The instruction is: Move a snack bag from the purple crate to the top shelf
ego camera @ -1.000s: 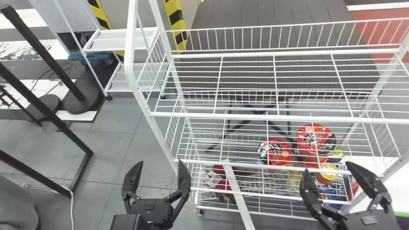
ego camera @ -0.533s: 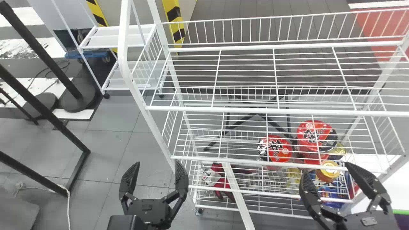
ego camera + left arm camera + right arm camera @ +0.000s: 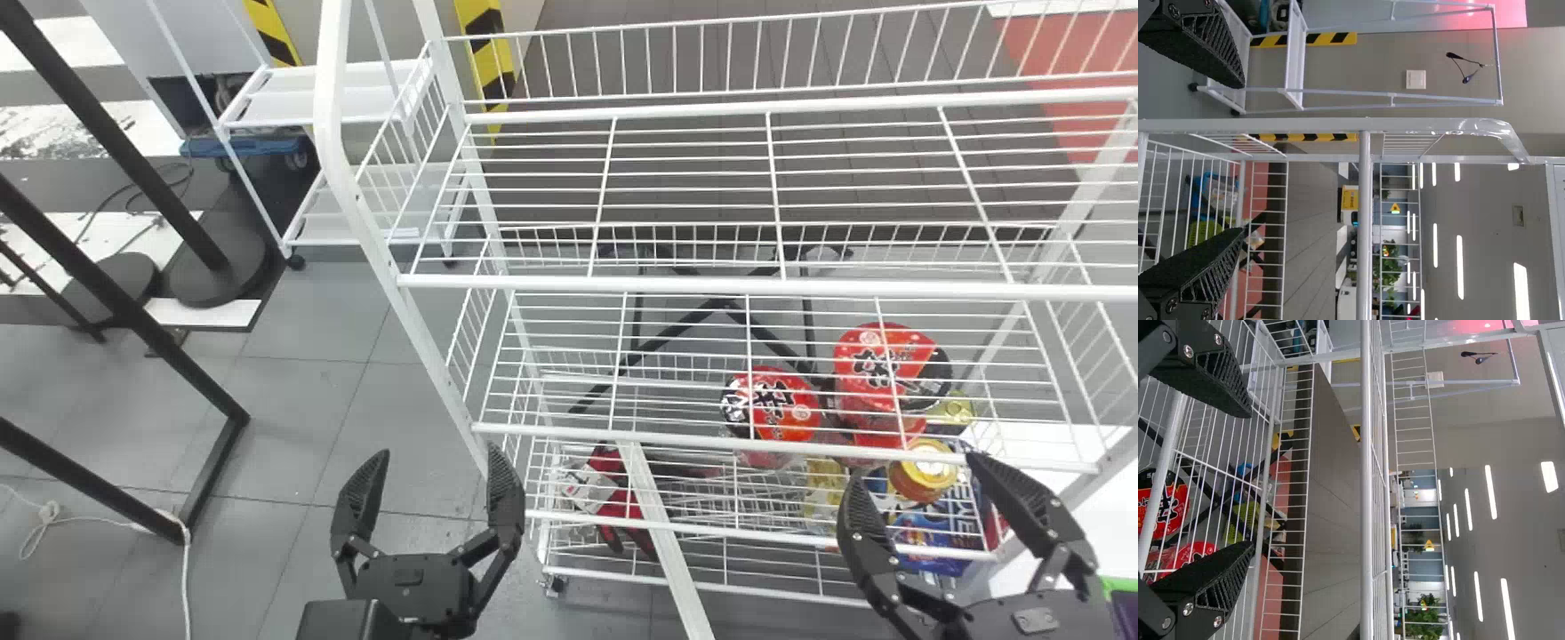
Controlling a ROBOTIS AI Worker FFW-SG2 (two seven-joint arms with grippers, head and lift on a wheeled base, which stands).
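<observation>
While near rack (image 3: 711,284), end effectors (image 3: 440,452) agape

A lab or workshop hall, rather than a real shop, is suggested: packaged food in round red tubs (image 3: 885,351) is held on a white wire rack (image 3: 711,285), while slanting black metal bars (image 3: 116,295), yellow-and-black hazard striping (image 3: 487,44), a grey tiled floor (image 3: 311,391) and long white strip lights (image 3: 1460,267) are seen around it.

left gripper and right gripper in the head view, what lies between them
In the head view, between the left gripper and right gripper: lower shelves of the white wire rack, a red-and-white package, a slanted white bar and something yellow.
</observation>
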